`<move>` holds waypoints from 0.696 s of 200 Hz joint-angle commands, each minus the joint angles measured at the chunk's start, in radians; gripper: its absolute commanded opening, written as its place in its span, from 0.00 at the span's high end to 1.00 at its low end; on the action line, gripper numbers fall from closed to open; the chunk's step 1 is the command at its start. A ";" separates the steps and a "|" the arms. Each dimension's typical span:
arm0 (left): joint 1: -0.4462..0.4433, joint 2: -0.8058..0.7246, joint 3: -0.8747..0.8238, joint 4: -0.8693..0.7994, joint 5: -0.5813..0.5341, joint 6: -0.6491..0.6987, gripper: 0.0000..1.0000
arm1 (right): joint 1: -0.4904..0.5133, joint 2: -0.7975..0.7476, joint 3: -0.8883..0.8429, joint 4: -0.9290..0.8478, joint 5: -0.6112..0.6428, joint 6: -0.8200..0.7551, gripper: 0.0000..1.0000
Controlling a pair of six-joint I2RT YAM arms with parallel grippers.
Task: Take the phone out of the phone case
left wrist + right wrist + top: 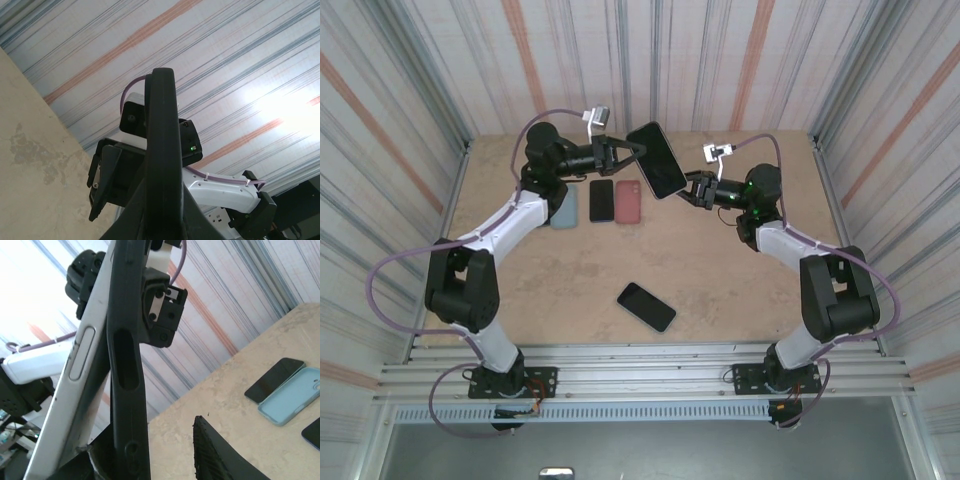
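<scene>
A phone in a black case (658, 160) is held flat in the air above the back of the table. My left gripper (628, 152) is shut on its left edge. In the left wrist view the black case edge (160, 150) rises from between the fingers. My right gripper (692, 188) is at the lower right edge, open. In the right wrist view the phone's silver side (80, 360) with its button stands beside the black case rim (125, 365), which has come slightly away from it. One ribbed finger (215, 450) stands apart from the case.
On the tan table lie a bare black phone (646, 306) near the middle front, and at the back a pale blue case (563, 207), a black phone (602, 200) and a red case (629, 201). Striped walls enclose the table.
</scene>
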 commanded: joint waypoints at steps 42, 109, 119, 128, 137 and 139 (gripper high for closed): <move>-0.017 0.032 0.001 -0.017 -0.107 -0.051 1.00 | 0.019 0.009 -0.013 0.088 0.042 0.179 0.70; -0.017 0.076 -0.045 0.001 -0.189 -0.125 0.99 | 0.036 0.046 -0.039 0.137 0.100 0.362 0.86; -0.016 0.078 -0.051 0.002 -0.195 -0.127 0.93 | 0.036 0.059 -0.042 0.178 0.105 0.397 0.88; -0.016 0.081 -0.055 0.001 -0.197 -0.126 0.90 | 0.039 0.068 -0.043 0.201 0.114 0.415 0.90; -0.016 0.086 -0.057 0.003 -0.196 -0.131 0.86 | 0.040 0.073 -0.046 0.215 0.120 0.425 0.91; -0.014 0.087 -0.057 0.003 -0.197 -0.132 0.85 | 0.041 0.074 -0.046 0.217 0.121 0.427 0.91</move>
